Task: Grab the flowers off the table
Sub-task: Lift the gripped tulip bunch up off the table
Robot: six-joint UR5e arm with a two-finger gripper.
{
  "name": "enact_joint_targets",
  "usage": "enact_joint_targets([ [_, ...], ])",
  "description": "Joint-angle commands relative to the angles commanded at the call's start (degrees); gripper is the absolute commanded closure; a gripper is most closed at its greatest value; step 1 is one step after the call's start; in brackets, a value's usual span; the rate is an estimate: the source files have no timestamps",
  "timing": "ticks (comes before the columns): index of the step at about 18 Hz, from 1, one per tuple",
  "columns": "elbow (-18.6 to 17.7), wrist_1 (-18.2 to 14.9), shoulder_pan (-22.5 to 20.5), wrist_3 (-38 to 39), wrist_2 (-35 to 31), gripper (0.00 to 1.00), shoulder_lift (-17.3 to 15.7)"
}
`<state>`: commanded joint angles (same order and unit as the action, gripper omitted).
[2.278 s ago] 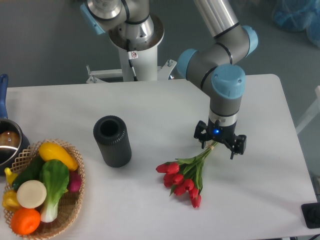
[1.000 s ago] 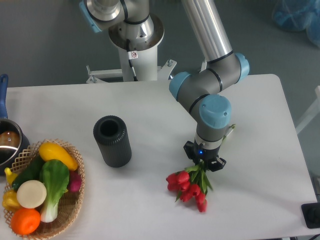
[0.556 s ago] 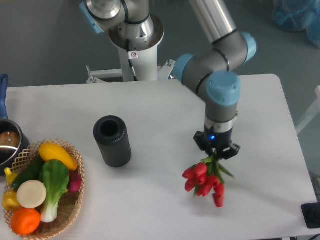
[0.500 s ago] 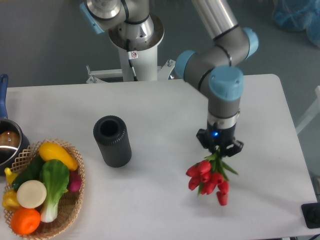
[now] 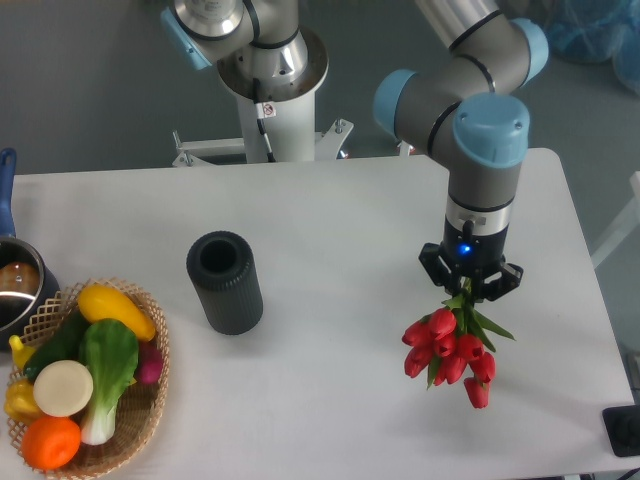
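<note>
Red tulip heads hung in a tight cluster under the gripper (image 5: 470,284), which pointed straight down over the white table (image 5: 330,220). The flowers (image 5: 448,345) dangled blooms-down, green leaves splaying just beneath the black fingers, the stems disappearing up between them. The jaws were pinched together on those stems. Whether the lowest bloom touched the table or hung clear could not be told from this view.

The arm (image 5: 470,90) came in from the top edge of the frame, bent at a grey elbow with pale blue caps, then dropped through a vertical wrist segment to the gripper, where a small blue light glowed just above the fingers. Its last link stood upright, directly above the flowers.

Taking the flowers as the mark: a black ribbed cylinder (image 5: 224,282) stood upright well to their left, open mouth facing up. Farther left still, at the table's edge, sat a wicker basket (image 5: 150,400) filled with toy vegetables (image 5: 80,375) in yellow, green, white and orange. Above the basket, at the far left edge of the frame, part of a pot (image 5: 15,285) with a blue handle showed. Up and to the left of the flowers, behind the table, rose the white robot base (image 5: 270,95).
</note>
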<state>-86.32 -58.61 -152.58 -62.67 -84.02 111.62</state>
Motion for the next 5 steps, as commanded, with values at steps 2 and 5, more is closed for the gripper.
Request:
enact_joint_targets([
  [2,1.3,-2.5,0.0,-1.1,0.0,1.0,0.1],
  [5,1.4,-2.8,0.0,-1.7,-0.4,1.0,-0.2],
])
